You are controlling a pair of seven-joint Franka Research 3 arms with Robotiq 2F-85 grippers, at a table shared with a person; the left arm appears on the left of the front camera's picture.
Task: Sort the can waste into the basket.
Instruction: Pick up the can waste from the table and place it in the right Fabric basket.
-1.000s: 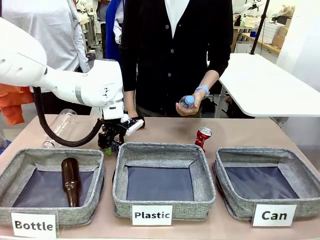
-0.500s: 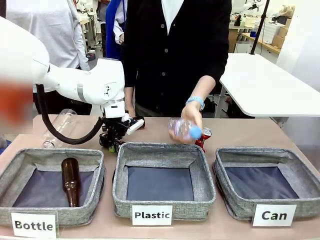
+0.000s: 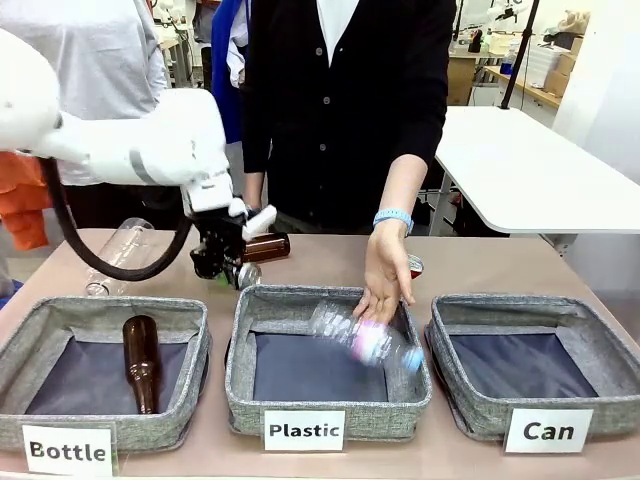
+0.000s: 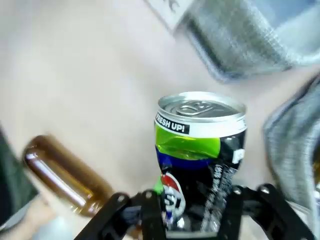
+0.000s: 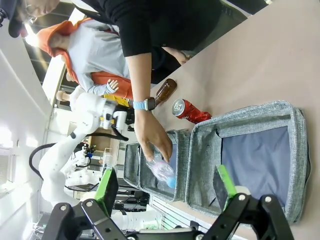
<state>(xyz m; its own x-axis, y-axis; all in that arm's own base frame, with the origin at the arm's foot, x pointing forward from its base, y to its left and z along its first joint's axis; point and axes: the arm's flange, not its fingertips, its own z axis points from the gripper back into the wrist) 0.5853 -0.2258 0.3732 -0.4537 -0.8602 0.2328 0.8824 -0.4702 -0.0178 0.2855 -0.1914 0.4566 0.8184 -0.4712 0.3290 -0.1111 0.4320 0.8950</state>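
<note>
As viewed from the front and taken from the left: "Bottle" basket [image 3: 100,305] at the near edge, one brown glass bottle [image 3: 140,360] lying inside. Behind it, clear plastic bottle [image 3: 120,252] on its side on the table [image 3: 480,260]. Next along, left gripper [image 3: 230,272] just behind the far left corner of the "Plastic" basket [image 3: 330,297], fingers clamped on the black-and-silver can [image 4: 200,145]; per left wrist view, grip on the can's lower body, silver top pointing away from the wrist. Cannot tell whether the can clears the table. Second brown bottle [image 3: 266,247] lying just behind that gripper. At centre, person's hand [image 3: 385,282] over the far right of the "Plastic" basket, palm facing the front view, fingers loose; crushed blue-capped plastic bottle [image 3: 365,340] just below it, blurred, over the lining. Red can [image 3: 413,265] tilted on the table behind that hand, near the far left corner of the "Can" basket [image 3: 530,303], outside it. At right, per right wrist view, right gripper [image 5: 166,184] with fingers spread wide, well apart from the red can.
</note>
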